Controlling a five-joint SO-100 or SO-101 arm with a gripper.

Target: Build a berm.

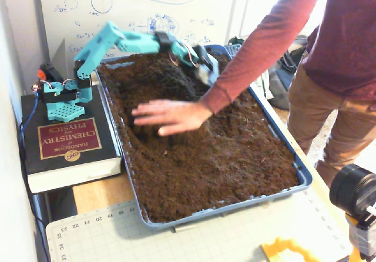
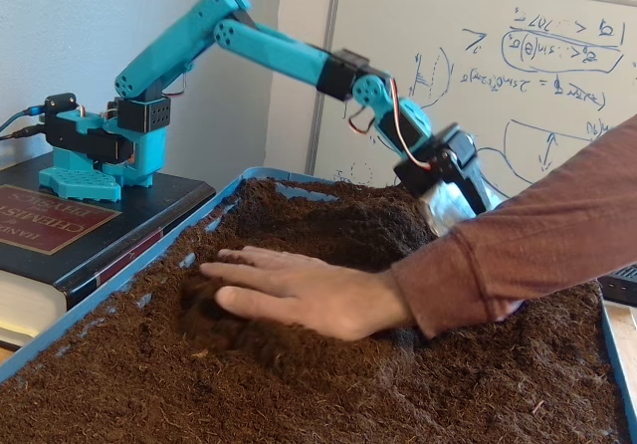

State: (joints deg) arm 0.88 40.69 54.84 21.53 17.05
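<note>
Blue tray filled with dark soil. A person's hand lies flat on the soil near tray centre. The teal arm's end effector hovers above the far soil; its grip state cannot be told.

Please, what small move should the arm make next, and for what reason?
Probably none yet: the arm should hold. A person's hand lies flat on the soil in the blue tray, right below the arm's path, and the gripper hangs just behind the sleeve. Once the hand leaves, the gripper could lower to the soil and push it into a ridge.
</note>
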